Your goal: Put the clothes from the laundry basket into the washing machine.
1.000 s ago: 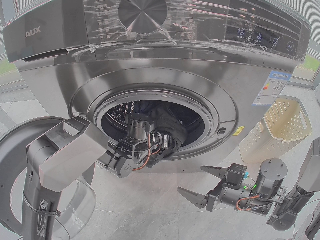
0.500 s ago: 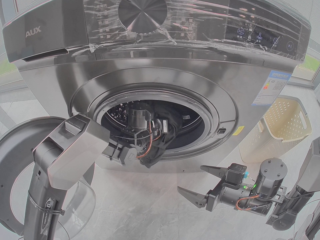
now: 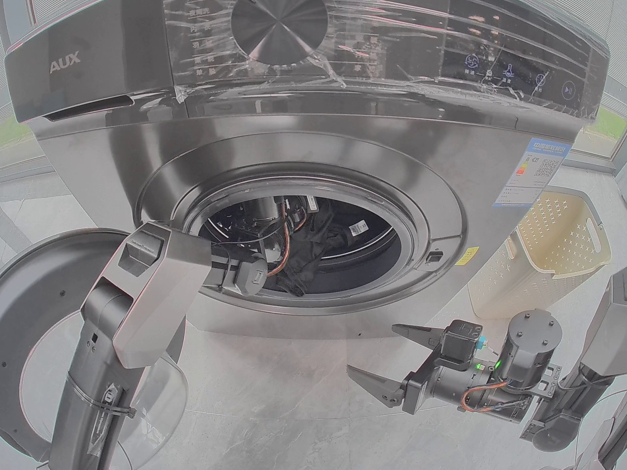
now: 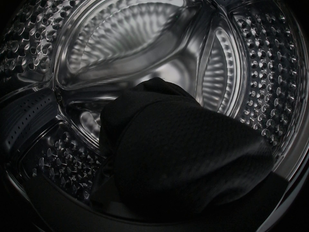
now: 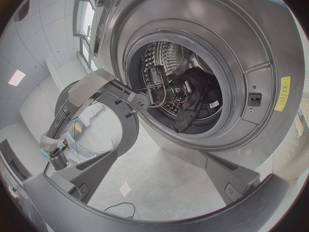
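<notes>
Black garment (image 3: 313, 249) is seen mostly inside the drum (image 4: 128, 42) of the washing machine (image 3: 326, 145), with one tail lying just inside the lower lip of the opening. Left gripper (image 5: 188, 89) is buried in the cloth deep in the drum; whether it grips or has let go cannot be told. Right gripper (image 3: 372, 349) is held over the floor (image 3: 294, 386), jaws wide, nothing in them. Laundry basket (image 3: 555, 243) stands to the right of the machine.

Risk: if the cloth is snagged on the wrist cables when the arm is withdrawn, the garment could be dragged back out. The tail could be caught by the door (image 3: 26, 295).

Compared with a second ago, the left arm has been pushed deeper and the garment carried in from the lip. The right arm is unchanged.
</notes>
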Motion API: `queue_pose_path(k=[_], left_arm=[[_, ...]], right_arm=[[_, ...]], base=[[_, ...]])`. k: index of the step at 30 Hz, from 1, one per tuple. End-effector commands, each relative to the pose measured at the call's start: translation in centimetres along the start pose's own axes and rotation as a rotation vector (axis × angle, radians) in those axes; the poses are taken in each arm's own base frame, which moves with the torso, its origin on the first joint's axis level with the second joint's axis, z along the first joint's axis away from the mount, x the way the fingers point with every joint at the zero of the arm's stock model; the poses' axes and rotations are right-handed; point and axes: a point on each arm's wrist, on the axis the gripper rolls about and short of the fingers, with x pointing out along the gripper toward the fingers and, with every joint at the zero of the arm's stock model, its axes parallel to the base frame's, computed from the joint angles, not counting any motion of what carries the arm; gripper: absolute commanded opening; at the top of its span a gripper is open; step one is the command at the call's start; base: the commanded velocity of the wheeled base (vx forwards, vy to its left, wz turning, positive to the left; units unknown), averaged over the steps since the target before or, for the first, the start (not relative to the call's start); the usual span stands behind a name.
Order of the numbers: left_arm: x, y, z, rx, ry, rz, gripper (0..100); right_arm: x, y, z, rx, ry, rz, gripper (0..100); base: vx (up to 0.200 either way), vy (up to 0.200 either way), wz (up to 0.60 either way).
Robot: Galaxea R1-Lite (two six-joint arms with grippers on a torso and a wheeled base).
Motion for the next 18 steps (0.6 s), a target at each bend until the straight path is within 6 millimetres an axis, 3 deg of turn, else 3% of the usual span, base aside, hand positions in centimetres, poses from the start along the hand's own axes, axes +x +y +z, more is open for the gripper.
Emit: queue_pose_path(k=[1, 2, 3, 5, 11, 12, 18], left_arm=[[0.0, 0.1, -0.6, 0.002, 0.01, 0.002, 0], [-0.2, 0.0, -0.8, 0.003, 0.018, 0.0, 0], [-0.4, -0.1, -0.8, 0.006, 0.025, -0.001, 100], [-0.6, -0.2, -0.7, 0.005, 0.031, -0.003, 100], [-4.6, -1.7, 0.2, 0.057, 0.214, -0.023, 100], [-5.6, -1.7, 0.0, 0.077, 0.277, -0.026, 100], [-7.3, -1.2, -2.5, 0.152, 0.401, -0.069, 100]], right_arm=[[0.1, 0.0, -0.1, 0.002, 0.005, 0.0, 100], [0.1, 0.0, -0.2, 0.002, 0.007, 0.0, 100], [0.1, 0.0, -0.2, 0.002, 0.007, 0.0, 100], [0.1, 0.0, -0.2, 0.002, 0.007, 0.0, 100], [0.1, 0.0, -0.1, 0.002, 0.005, 0.0, 100], [0.1, 0.0, -0.2, 0.002, 0.007, 0.001, 100], [0.1, 0.1, -0.1, 0.001, 0.006, 0.005, 100]], base=[[0.0, 0.0, 0.0], [0.0, 0.0, 0.0], [0.0, 0.0, 0.0], [0.0, 0.0, 0.0], [0.0, 0.0, 0.0], [0.0, 0.0, 0.0], [0.0, 0.0, 0.0]])
